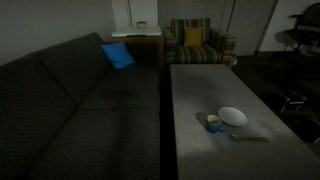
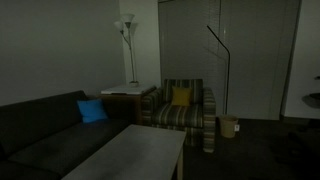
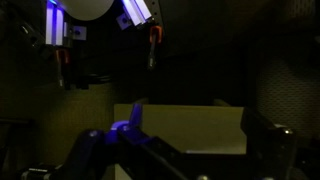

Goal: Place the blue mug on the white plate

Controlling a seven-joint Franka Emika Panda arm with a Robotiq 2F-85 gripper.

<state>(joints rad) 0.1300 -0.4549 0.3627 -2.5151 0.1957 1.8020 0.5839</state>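
The small dark-blue mug (image 1: 213,123) stands upright on the grey table (image 1: 200,90), near its front part. The round white plate (image 1: 232,116) lies just beside it, to the right and slightly behind, close to or touching the mug. Neither shows in the other exterior view or in the wrist view. In the dark wrist view my gripper (image 3: 195,140) has its two fingers wide apart with nothing between them, and it faces a pale flat surface. I cannot make out the gripper in either exterior view.
A thin pale object (image 1: 247,137) lies on the table in front of the plate. A dark sofa (image 1: 70,100) with a bright-blue cushion (image 1: 117,55) runs along the table. A striped armchair (image 1: 195,45) with a yellow cushion stands behind. A floor lamp (image 2: 126,30) and a small basket (image 2: 228,126) show in an exterior view.
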